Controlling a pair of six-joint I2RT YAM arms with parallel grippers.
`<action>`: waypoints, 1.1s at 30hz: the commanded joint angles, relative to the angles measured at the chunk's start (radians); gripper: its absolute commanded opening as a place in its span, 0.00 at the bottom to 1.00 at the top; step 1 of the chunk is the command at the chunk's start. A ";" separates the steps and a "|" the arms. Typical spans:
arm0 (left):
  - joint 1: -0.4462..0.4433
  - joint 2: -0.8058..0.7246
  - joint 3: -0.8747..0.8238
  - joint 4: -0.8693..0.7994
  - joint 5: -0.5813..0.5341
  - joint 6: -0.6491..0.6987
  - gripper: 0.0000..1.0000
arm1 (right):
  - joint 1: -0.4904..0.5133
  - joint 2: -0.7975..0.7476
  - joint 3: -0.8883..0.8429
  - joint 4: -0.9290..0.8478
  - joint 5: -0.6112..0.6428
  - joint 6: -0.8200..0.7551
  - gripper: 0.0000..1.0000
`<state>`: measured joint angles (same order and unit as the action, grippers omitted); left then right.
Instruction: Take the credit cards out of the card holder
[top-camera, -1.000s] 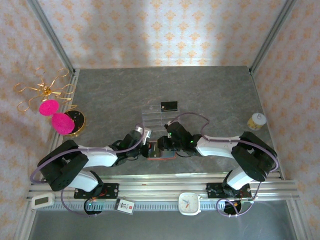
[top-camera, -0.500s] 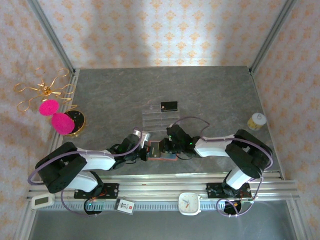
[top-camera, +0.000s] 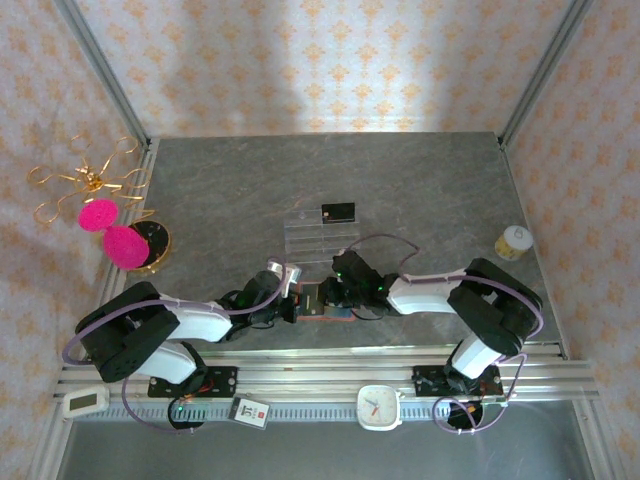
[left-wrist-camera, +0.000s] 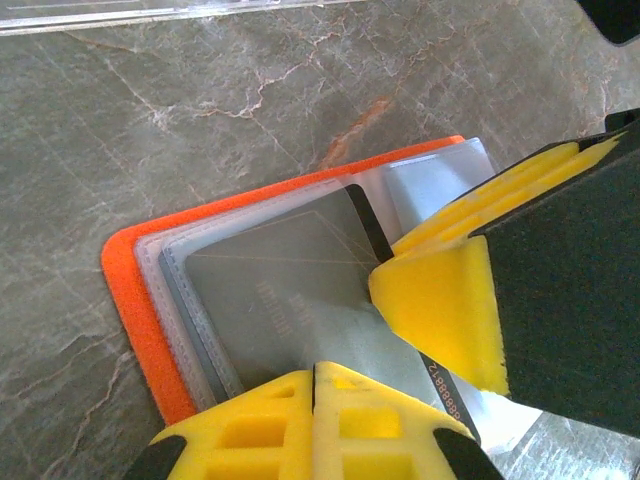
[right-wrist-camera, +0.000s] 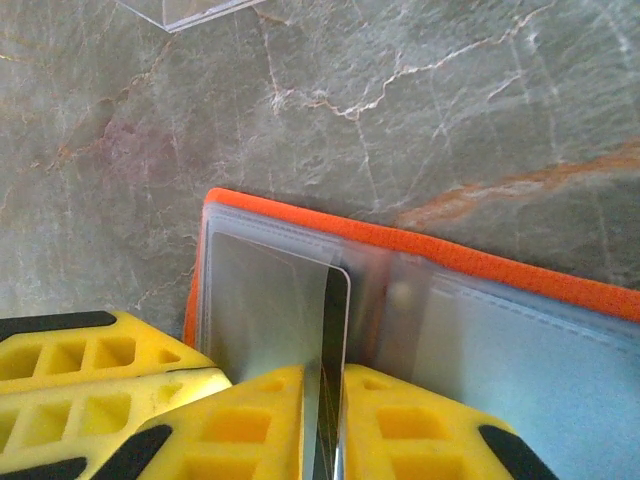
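At the near edge of the surface (left-wrist-camera: 200, 100), the orange card holder (left-wrist-camera: 128, 300) lies open and flat between two arms. The left gripper (left-wrist-camera: 313, 385) has its fingers pressed together with nothing visibly between them, set against the holder's edge. The right gripper (right-wrist-camera: 325, 390) pinches the free edge of a sleeved card (left-wrist-camera: 290, 290). The card looks light, stiff and slick, best taken by that exposed long edge and drawn straight out. The soft, light holder will likely drag along unless pinned. Farther back, a black card (top-camera: 338, 212) rests at the far rim of a clear tray (top-camera: 305, 238). Compared with a second ago, the right arm has moved only slightly. The black card has not moved.
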<state>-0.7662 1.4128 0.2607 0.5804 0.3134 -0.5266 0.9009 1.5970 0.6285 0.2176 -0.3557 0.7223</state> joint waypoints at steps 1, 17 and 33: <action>-0.015 0.023 -0.020 -0.019 0.020 -0.018 0.00 | 0.009 -0.030 -0.036 -0.010 0.030 0.005 0.13; -0.013 0.036 -0.011 -0.015 0.028 -0.018 0.00 | 0.008 -0.065 -0.067 0.015 0.043 0.017 0.06; -0.011 0.040 -0.010 -0.008 0.034 -0.021 0.00 | 0.008 -0.103 -0.092 0.020 0.048 0.026 0.01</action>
<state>-0.7727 1.4281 0.2596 0.6098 0.3401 -0.5346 0.9043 1.5169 0.5545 0.2447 -0.3405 0.7456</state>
